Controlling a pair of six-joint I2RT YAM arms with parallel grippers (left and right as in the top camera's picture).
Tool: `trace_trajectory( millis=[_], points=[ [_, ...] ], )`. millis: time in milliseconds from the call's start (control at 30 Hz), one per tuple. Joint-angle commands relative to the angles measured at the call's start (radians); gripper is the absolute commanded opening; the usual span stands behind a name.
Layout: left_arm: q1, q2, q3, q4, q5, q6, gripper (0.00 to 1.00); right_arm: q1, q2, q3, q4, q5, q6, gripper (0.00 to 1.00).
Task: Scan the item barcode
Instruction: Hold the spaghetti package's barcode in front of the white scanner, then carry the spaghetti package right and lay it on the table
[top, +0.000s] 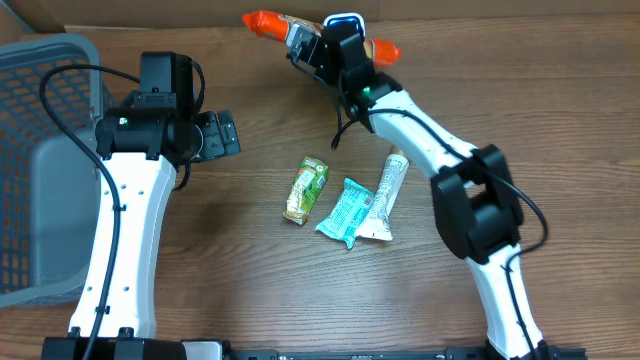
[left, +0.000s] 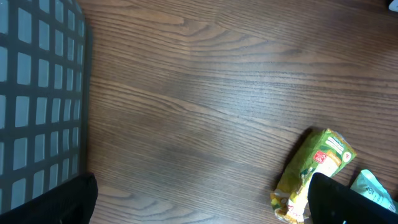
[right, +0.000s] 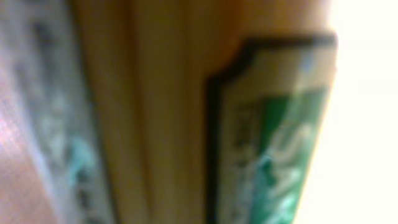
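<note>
An orange-ended packet (top: 268, 22) is held up at the far edge of the table, with my right gripper (top: 312, 45) shut on its middle. Its other orange end (top: 385, 49) sticks out past a white device with a blue-lit rim (top: 343, 20). The right wrist view is filled by a blurred close-up of the packet's tan wrapper (right: 155, 112) and a green label (right: 280, 143); my own fingers do not show there. My left gripper (top: 225, 135) (left: 202, 211) hangs open over bare wood, left of the loose packets, with nothing between its fingers.
A grey mesh basket (top: 40, 150) (left: 37, 93) stands at the left edge. In the middle of the table lie a yellow-green packet (top: 305, 188) (left: 314, 171), a teal packet (top: 345, 212) (left: 373, 186) and a white tube (top: 385, 195).
</note>
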Motion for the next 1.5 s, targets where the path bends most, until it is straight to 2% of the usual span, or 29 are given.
trace_trajectory(
  millis=[0, 167, 333, 500, 600, 733, 867, 1067, 1167, 1233, 1333, 1400, 1467],
  points=[
    [-0.002, 0.003, -0.006, 0.002, -0.010, -0.006, 1.00, -0.002, -0.277, 0.052, -0.066, 0.010, 0.183, 0.04],
    [-0.002, 0.003, -0.006, 0.002, -0.010, -0.006, 0.99, -0.003, -0.426, 0.052, -0.307, 0.010, 0.473, 0.04],
    [-0.002, 0.003, -0.006, 0.002, -0.010, -0.006, 0.99, -0.051, -0.538, 0.052, -0.632, 0.009, 0.800, 0.04],
    [-0.002, 0.003, -0.006, 0.002, -0.010, -0.006, 0.99, -0.208, -0.546, 0.040, -1.025, 0.009, 1.128, 0.04],
    [-0.002, 0.003, -0.006, 0.002, -0.010, -0.006, 0.99, -0.337, -0.533, -0.018, -1.125, 0.002, 1.283, 0.04],
    [-0.002, 0.003, -0.006, 0.002, -0.010, -0.006, 1.00, -0.507, -0.526, -0.164, -1.077, -0.130, 1.323, 0.04],
    [-0.002, 0.003, -0.006, 0.002, -0.010, -0.006, 1.00, -0.659, -0.526, -0.335, -0.909, -0.315, 1.339, 0.04],
    [-0.002, 0.003, -0.006, 0.002, -0.010, -0.006, 1.00, -0.822, -0.526, -0.573, -0.681, -0.343, 1.701, 0.04],
    [-0.002, 0.003, -0.006, 0.002, -0.010, -0.006, 1.00, -0.863, -0.526, -0.642, -0.600, -0.354, 1.798, 0.04],
    [-0.002, 0.003, -0.006, 0.002, -0.010, -0.006, 0.99, -0.875, -0.526, -0.665, -0.555, -0.365, 1.801, 0.04],
    [-0.002, 0.003, -0.006, 0.002, -0.010, -0.006, 0.99, -0.879, -0.526, -0.667, -0.521, -0.361, 1.755, 0.49],
    [-0.002, 0.003, -0.006, 0.002, -0.010, -0.006, 1.00, -0.879, -0.527, -0.655, -0.511, -0.371, 1.687, 0.72],
    [-0.002, 0.003, -0.006, 0.002, -0.010, -0.006, 1.00, -0.879, -0.528, -0.629, -0.513, -0.426, 1.600, 0.89]
  ],
)
